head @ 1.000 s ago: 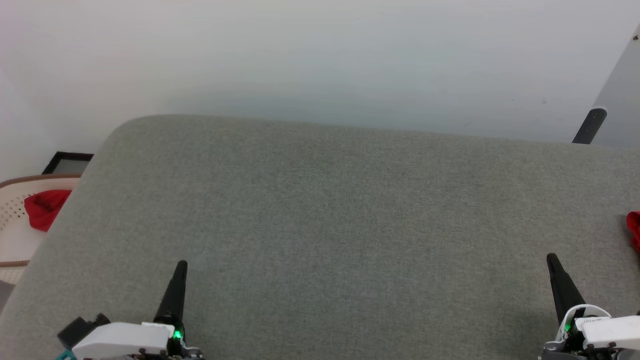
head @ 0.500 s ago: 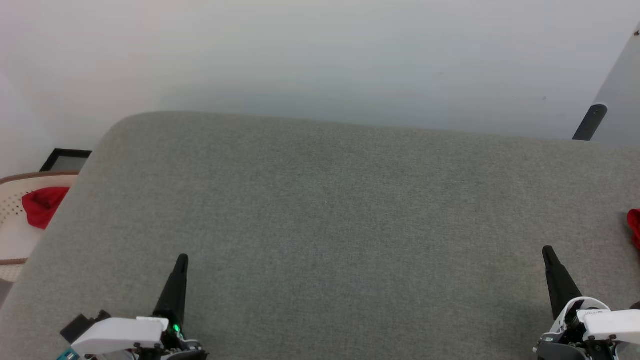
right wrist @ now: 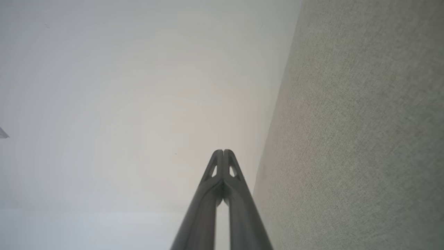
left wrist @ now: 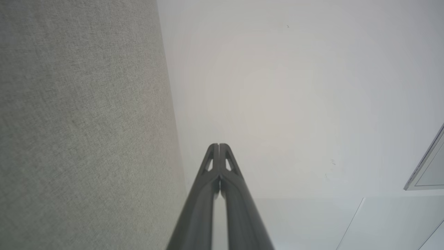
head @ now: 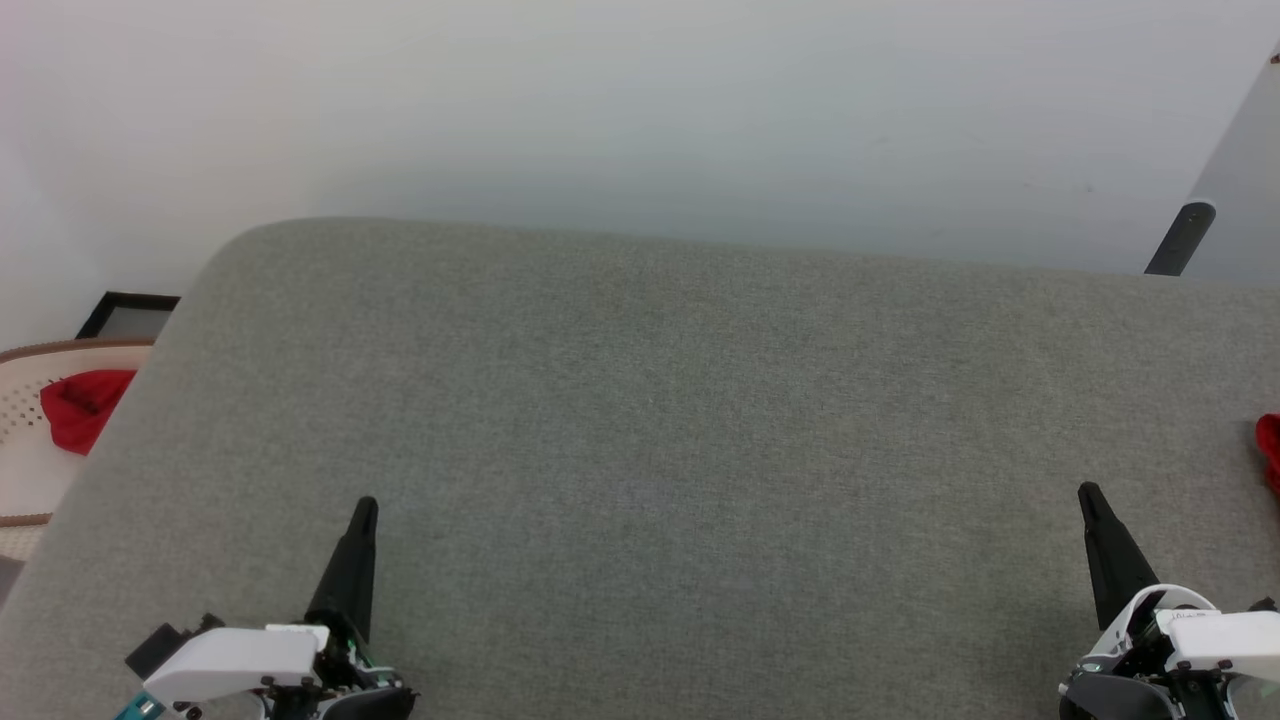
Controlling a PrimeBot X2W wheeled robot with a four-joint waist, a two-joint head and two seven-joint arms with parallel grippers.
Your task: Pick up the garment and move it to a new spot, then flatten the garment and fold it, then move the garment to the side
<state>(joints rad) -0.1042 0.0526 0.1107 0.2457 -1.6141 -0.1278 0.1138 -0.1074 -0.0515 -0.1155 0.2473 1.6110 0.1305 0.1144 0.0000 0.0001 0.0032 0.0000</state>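
Head view: the left gripper (head: 366, 505) and right gripper (head: 1085, 492) are held over the pad's (head: 640, 420) front, both pressed together and empty. Red cloth, judged to be the garment (head: 78, 405), is seen in a basket (head: 20, 470) just off the pad's left edge. A red scrap (head: 1270, 450) is cut off at the pad's right edge.

Left wrist view: the tips are met, beside the pad.

Right wrist view: likewise.

The wrong red piece could be reached for, or the garment snagged on the basket's rim if only a fold is pinched.
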